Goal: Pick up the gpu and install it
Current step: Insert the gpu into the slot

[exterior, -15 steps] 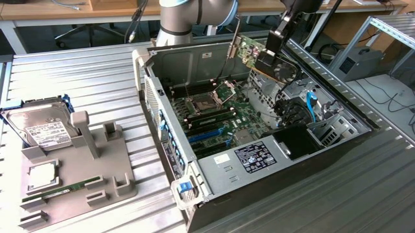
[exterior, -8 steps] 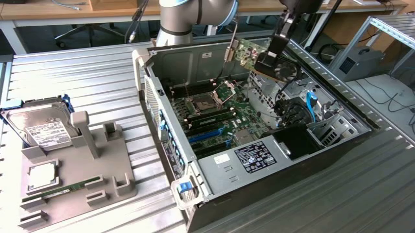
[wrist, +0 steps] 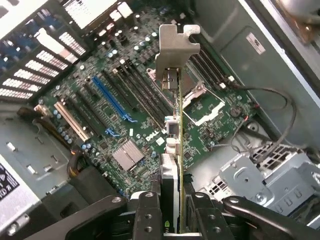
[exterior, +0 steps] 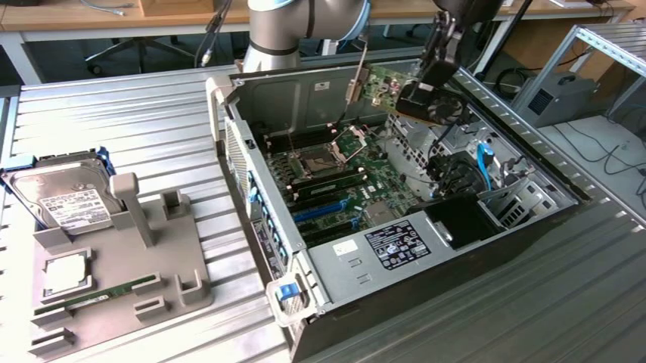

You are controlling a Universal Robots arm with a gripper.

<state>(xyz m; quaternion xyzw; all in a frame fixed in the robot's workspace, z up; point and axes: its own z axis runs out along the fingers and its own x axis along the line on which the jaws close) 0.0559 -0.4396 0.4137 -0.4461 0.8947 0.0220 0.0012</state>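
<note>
The claw [wrist: 174, 207] was clenched on the gpu [wrist: 172, 127], holding it upright in the air above the motherboard [wrist: 115, 115] of the open case [exterior: 338, 261]. The card looked light, stiff and fragile, best gripped by its flat faces.

No legible text on the hard drive label [exterior: 72, 208] or the case sticker [exterior: 401, 243]

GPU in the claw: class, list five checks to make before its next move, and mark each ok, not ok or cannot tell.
1. Claw shut on GPU: ok.
2. Computer case open, side panel off: ok.
3. Blue slot bare: ok.
4. GPU edge lined up with a slot: cannot tell.
5. GPU seated: not ok, it hangs above the motherboard.
</note>
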